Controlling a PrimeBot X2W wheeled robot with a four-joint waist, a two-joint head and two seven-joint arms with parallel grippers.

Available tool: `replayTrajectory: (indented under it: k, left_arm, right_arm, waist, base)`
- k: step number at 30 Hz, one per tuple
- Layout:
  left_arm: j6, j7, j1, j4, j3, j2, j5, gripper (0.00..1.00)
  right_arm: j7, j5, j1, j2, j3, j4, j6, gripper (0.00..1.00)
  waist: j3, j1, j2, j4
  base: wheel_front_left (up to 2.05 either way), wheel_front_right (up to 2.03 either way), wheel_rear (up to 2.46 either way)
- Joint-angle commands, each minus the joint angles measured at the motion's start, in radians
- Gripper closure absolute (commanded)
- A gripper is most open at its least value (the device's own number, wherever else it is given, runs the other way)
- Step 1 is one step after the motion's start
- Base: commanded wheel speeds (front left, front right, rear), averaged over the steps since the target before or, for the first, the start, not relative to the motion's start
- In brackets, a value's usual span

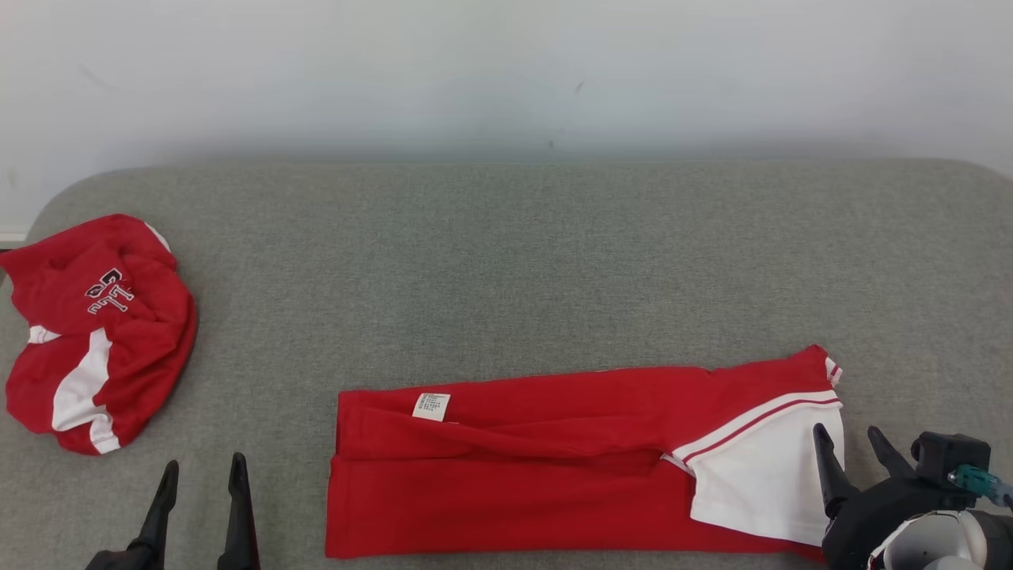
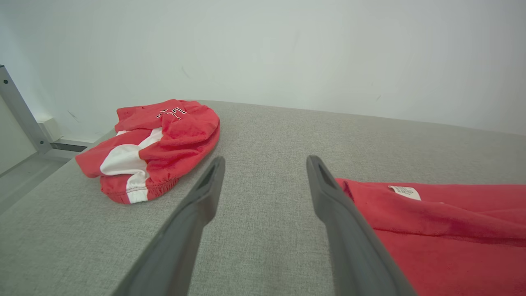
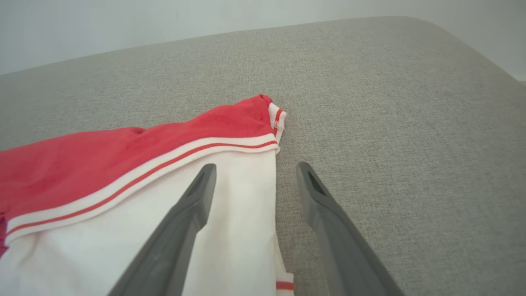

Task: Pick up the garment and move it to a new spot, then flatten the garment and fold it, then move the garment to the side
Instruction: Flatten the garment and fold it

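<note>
So both hands are spread wide open and neither one has hold of anything. The long folded red garment with the white side panel (image 1: 514, 475) lies flat on the grey fabric-covered table (image 1: 506, 261), stretched between the two hands. Its plain red end sits just to the right of the left hand (image 1: 203, 465), close beside that hand's right finger, with bare table between the fingers. Its white end is at the right hand (image 1: 847, 433). That hand's left finger is over the white panel and its right finger is over bare table, so the cloth's edge runs up between them. Can't tell if the fingers actually touch the fabric.

Off to the left of the left hand, and a bit ahead of it, there's a second crumpled red-and-white garment with lettering (image 1: 95, 332), well apart from the folded one.

The head view gets you the whole folded length plus the small white label (image 1: 431, 405) near the red end. The left wrist view adds a grey metal frame post (image 2: 20, 111) past the table's edge. The right wrist view gives the red-striped white trim (image 3: 277, 119) at the garment's far corner up close.
</note>
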Motion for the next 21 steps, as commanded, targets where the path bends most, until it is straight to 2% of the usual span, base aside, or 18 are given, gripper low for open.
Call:
replayTrajectory:
  k: [1, 12, 13, 14, 15, 21]
  left_arm:
    - [-0.006, -0.003, 0.013, -0.002, 0.003, -0.008, 0.011, 0.0]
    - [-0.005, -0.003, 0.01, -0.008, 0.012, -0.03, 0.032, 0.0]
    - [-0.005, -0.003, 0.012, -0.008, 0.013, -0.031, 0.033, 0.0]
    - [-0.005, -0.003, 0.014, -0.01, 0.013, -0.032, 0.033, 0.0]
    - [-0.005, -0.003, 0.016, -0.011, 0.015, -0.032, 0.033, 0.0]
    - [-0.006, -0.003, 0.022, -0.014, 0.017, -0.038, 0.043, 0.0]
  right_arm:
    - [0.0, -0.005, -0.016, -0.007, 0.004, 0.024, -0.002, 0.0]
    - [0.045, -0.009, -0.084, -0.019, 0.053, 0.276, -0.002, 0.0]
    - [0.046, 0.001, -0.09, -0.015, 0.061, 0.29, -0.002, 0.06]
    - [0.046, 0.009, -0.094, -0.013, 0.075, 0.299, -0.002, 0.76]
    - [0.049, 0.019, -0.097, -0.014, 0.09, 0.309, -0.002, 1.0]
    - [0.036, 0.068, -0.129, -0.057, 0.116, 0.339, -0.004, 1.0]
  waist:
    - [0.005, 0.0, 0.0, 0.01]
    - [0.008, 0.0, 0.0, 0.045]
    - [0.007, 0.0, 0.0, 0.046]
    - [0.007, 0.0, 0.0, 0.046]
    - [0.007, 0.0, 0.0, 0.045]
    - [0.003, 0.0, 0.0, 0.033]
  base:
    - [0.0, 0.0, 0.0]
    - [0.0, 0.0, 0.0]
    - [0.0, 0.0, 0.0]
    - [0.0, 0.0, 0.0]
    - [0.0, 0.0, 0.0]
    - [0.0, 0.0, 0.0]
